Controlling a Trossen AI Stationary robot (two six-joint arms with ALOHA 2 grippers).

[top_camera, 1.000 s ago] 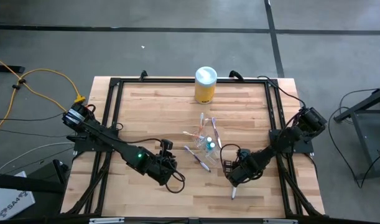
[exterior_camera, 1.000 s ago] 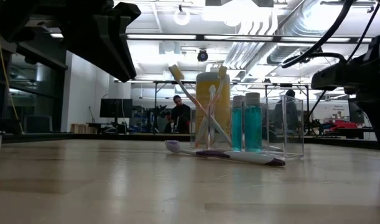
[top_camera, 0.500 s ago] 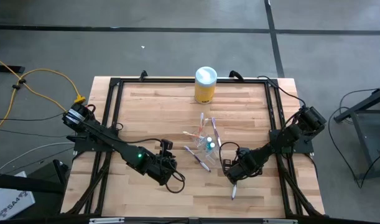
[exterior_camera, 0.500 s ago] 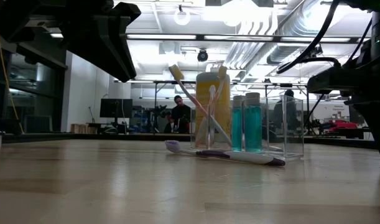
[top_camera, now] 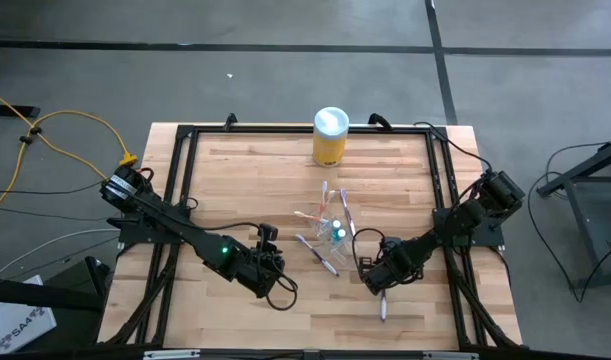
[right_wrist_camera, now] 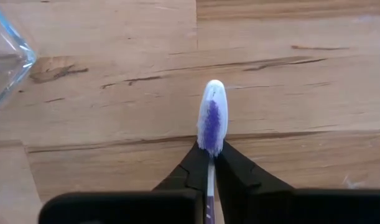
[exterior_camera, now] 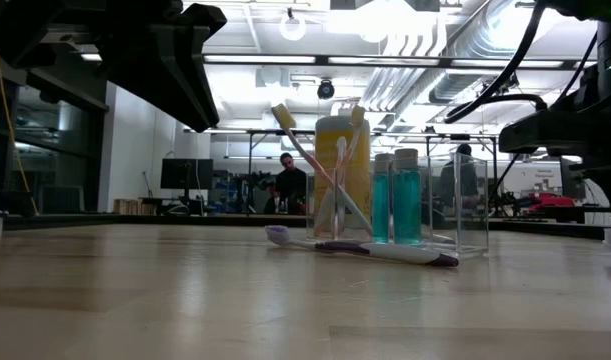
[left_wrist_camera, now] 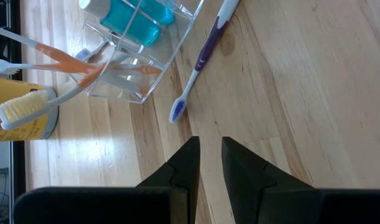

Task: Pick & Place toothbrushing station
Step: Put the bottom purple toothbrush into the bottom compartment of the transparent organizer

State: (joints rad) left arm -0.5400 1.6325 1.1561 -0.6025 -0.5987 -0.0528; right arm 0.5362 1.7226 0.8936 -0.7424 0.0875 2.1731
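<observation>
A clear plastic holder (top_camera: 332,226) stands mid-table with several pink and orange toothbrushes (exterior_camera: 320,170) leaning in it and two blue bottles (exterior_camera: 406,200) upright inside. A purple-and-white toothbrush (top_camera: 320,255) lies flat on the wood beside it, also in the left wrist view (left_wrist_camera: 199,59). My right gripper (top_camera: 377,280) is right of the holder, near the front, shut on another purple toothbrush (right_wrist_camera: 211,118). My left gripper (top_camera: 270,262) is left of the holder, fingers almost together (left_wrist_camera: 209,149) and empty. My right gripper pinches the toothbrush's neck (right_wrist_camera: 210,163), just behind the head, between its two fingers (right_wrist_camera: 230,167). The brush lies along the fingers, and its purple-bristled head sticks out past the tips. The handle's tail (top_camera: 383,312) sticks out toward the table's near edge. Whether the brush is off the wood, I cannot tell.
A yellow canister with a white lid (top_camera: 330,137) stands at the far middle of the table. A black frame (top_camera: 185,135) runs round the wooden top. People and benches show in the room beyond the table (exterior_camera: 285,185).
My right gripper has turned a little with the toothbrush. The handle's tail has swung toward the table's right edge.
</observation>
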